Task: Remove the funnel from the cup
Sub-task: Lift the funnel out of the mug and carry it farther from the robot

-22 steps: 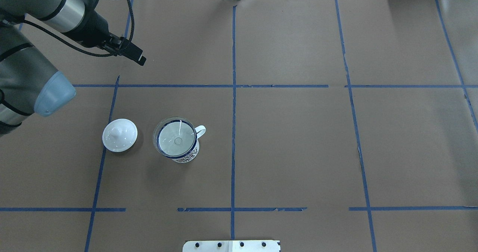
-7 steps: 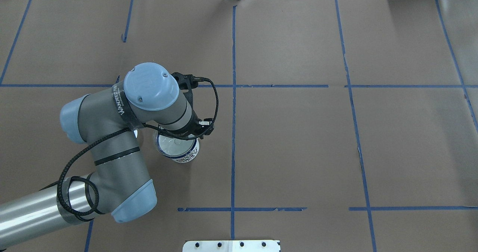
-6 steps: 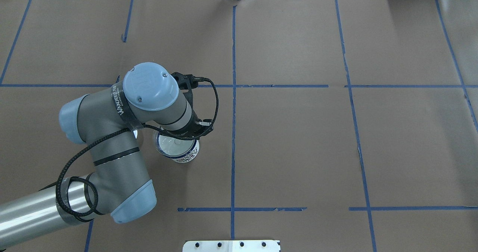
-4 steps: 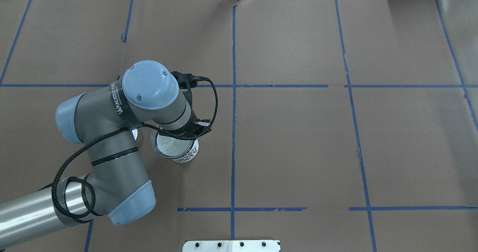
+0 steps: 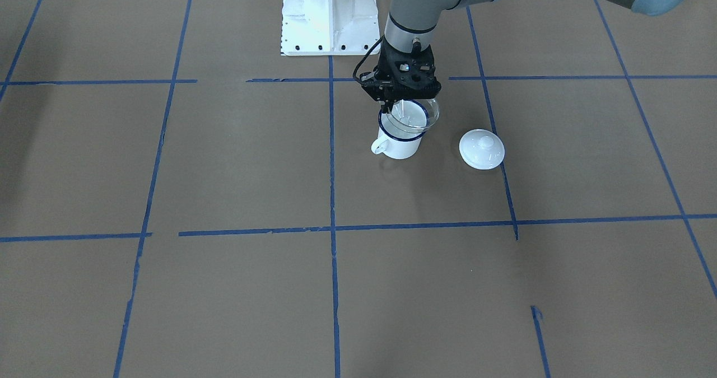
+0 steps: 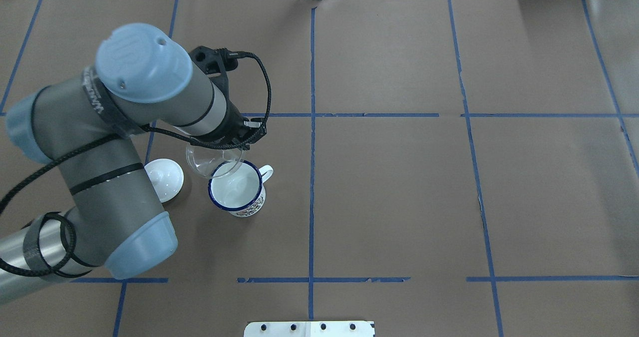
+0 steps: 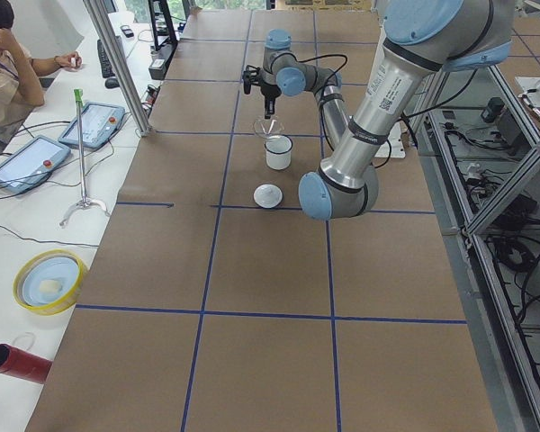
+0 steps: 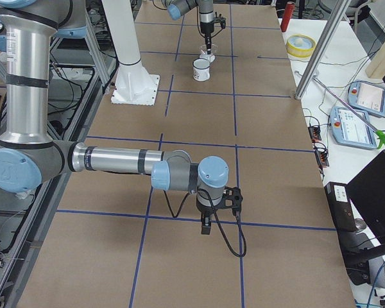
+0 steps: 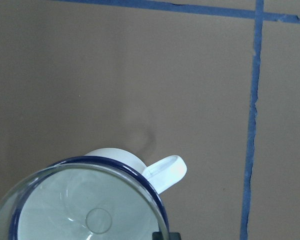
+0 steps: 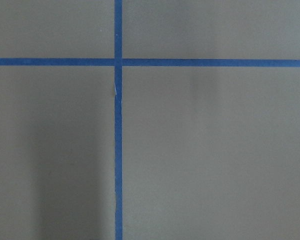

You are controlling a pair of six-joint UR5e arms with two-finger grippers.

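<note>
Clear funnel (image 6: 209,163), earlier seated in the cup (image 6: 235,193), now hangs beneath the left claw (image 5: 392,105), rim pinched, at the cup's eleven o'clock above the desk (image 6: 399,202). The right claw (image 8: 206,229) hangs empty; whether open or closed I cannot tell.

a robotics lab: two robot arms (image 7: 369,117) over a table (image 6: 399,202) papered brown and gridded in blue tape (image 6: 311,227), teach pendants (image 7: 94,124) on the bench (image 7: 18,225) past its left end beside a seated operator (image 7: 2,72), aluminium posts (image 7: 117,67) at its edges.
</note>
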